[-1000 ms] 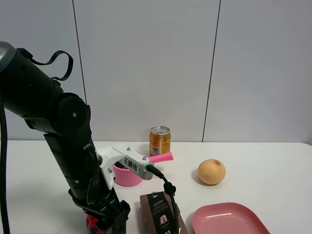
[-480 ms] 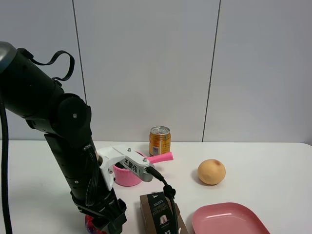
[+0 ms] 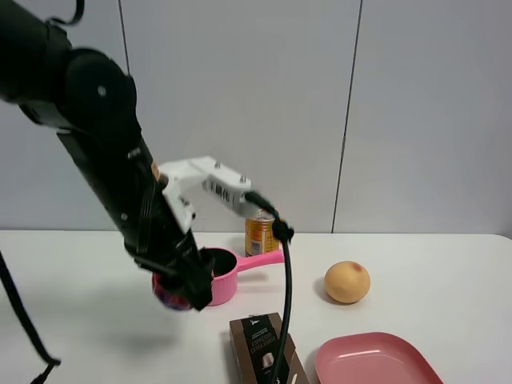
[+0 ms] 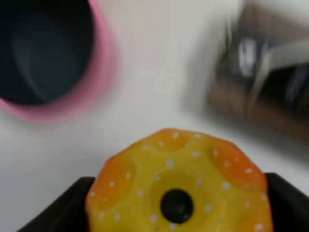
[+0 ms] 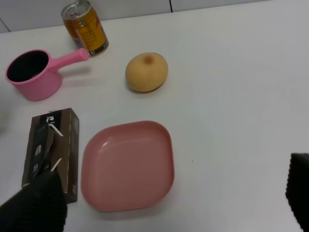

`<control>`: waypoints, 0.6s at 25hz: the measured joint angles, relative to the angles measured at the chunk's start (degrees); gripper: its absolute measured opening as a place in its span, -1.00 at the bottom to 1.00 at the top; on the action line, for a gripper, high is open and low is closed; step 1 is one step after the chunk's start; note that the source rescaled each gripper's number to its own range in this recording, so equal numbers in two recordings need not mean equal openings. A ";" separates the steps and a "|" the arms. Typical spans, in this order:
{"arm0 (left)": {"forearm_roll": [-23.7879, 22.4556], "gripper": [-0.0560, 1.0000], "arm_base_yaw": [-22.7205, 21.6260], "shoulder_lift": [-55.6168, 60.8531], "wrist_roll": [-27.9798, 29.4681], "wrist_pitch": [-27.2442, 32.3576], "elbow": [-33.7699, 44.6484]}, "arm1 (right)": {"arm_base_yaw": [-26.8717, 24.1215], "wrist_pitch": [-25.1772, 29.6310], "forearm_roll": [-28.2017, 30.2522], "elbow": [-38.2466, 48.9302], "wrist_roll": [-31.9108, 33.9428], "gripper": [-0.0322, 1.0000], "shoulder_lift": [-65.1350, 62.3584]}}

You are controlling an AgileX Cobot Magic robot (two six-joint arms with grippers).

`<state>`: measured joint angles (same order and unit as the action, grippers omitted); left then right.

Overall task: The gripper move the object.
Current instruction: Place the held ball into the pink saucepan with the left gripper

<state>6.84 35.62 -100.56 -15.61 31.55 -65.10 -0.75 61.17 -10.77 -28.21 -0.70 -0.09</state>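
Object (image 4: 176, 188) in tight grip of the left gripper (image 3: 182, 290), aloft beside pink saucepan (image 3: 226, 280).

You have bright, even overhead light — only soft shadows on the white tabletop (image 3: 448, 272). Your left wrist view is blurred: the pink plastic saucepan (image 4: 104, 58) and the brown cardboard box (image 4: 260, 92) smear, while the glossy yellow-orange bumpy ball (image 4: 176, 169) looks sharper.

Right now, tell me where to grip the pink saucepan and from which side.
Grip the straight handle of the pink saucepan, coming from above with jaws across its narrow width. It sticks out level toward the can, free on both sides; the bowl looks too wide.
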 joint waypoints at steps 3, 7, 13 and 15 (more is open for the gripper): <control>-0.06 -0.89 0.00 0.63 -0.06 -3.91 -3.22 | 0.00 0.00 0.00 0.00 0.00 1.00 0.00; -0.76 -0.89 -0.45 0.58 -0.31 -11.57 -3.61 | 0.00 0.00 0.00 0.00 0.00 1.00 0.00; -4.46 -0.89 -1.28 0.20 0.19 -14.39 -3.67 | 0.00 0.00 0.00 0.00 0.00 1.00 0.00; -4.90 -0.89 -1.28 0.13 0.23 -14.57 -3.67 | 0.00 0.00 0.00 0.00 0.00 1.00 0.00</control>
<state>1.93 34.34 -100.44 -15.38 16.98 -68.77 -0.75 61.17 -10.77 -28.21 -0.70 -0.09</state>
